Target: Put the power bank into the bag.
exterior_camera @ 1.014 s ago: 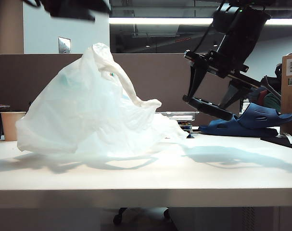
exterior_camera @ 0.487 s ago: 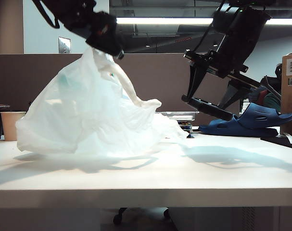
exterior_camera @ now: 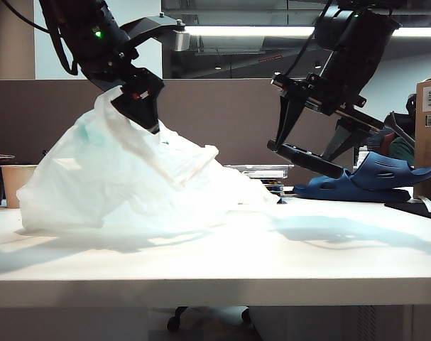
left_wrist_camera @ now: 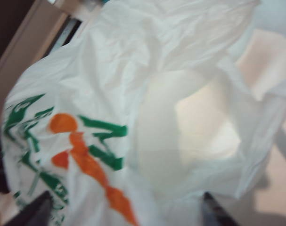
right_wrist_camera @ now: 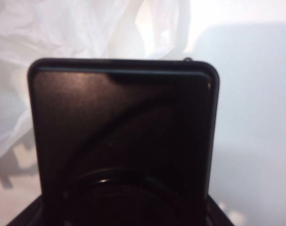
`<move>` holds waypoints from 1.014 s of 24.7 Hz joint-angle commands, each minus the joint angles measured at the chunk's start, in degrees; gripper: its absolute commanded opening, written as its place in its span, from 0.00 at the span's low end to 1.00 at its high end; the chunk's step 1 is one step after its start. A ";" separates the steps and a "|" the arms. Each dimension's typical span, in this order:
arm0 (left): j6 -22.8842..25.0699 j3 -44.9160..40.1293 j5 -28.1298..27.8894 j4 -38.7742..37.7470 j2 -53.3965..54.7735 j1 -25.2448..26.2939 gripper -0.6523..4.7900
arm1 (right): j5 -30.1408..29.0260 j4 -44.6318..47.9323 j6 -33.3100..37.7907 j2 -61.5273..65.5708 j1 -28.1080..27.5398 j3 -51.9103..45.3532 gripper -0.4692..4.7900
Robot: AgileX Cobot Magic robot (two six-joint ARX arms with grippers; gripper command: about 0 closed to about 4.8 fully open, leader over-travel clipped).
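Desk (exterior_camera: 215,263); right gripper's (exterior_camera: 283,145) power bank (right_wrist_camera: 124,136), seemingly.

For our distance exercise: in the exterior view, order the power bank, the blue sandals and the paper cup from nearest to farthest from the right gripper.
1. Power bank: held in the right gripper, above the table.
2. Blue sandals: just right, lower.
3. Paper cup: far left, behind the bag.

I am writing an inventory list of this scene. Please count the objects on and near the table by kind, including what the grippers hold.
Plastic bag: 1
Power bank, in the right gripper: 1
Blue sandals: 2
Paper cup: 1
Cardboard box: 1
Left gripper at the bag's top.
Total: 6
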 commanded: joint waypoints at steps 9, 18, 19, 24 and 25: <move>0.15 0.50 5.29 3.52 -0.26 0.13 0.11 | -5.99 -0.48 -1.88 -0.59 0.04 0.48 0.58; -1.99 0.50 11.45 9.03 -0.24 0.13 0.11 | -12.66 -9.88 -7.74 -0.61 4.22 0.48 0.55; -2.78 0.50 11.50 9.29 -0.24 0.13 0.11 | -12.76 -10.43 -7.74 -0.61 4.70 0.48 0.55; -3.02 0.50 13.77 9.46 -0.24 0.13 0.11 | -16.59 -10.14 -7.72 -0.61 6.67 0.48 0.55; -3.02 0.50 15.08 9.49 -0.24 0.13 0.11 | -16.90 -10.10 -7.72 -0.61 7.19 0.48 0.55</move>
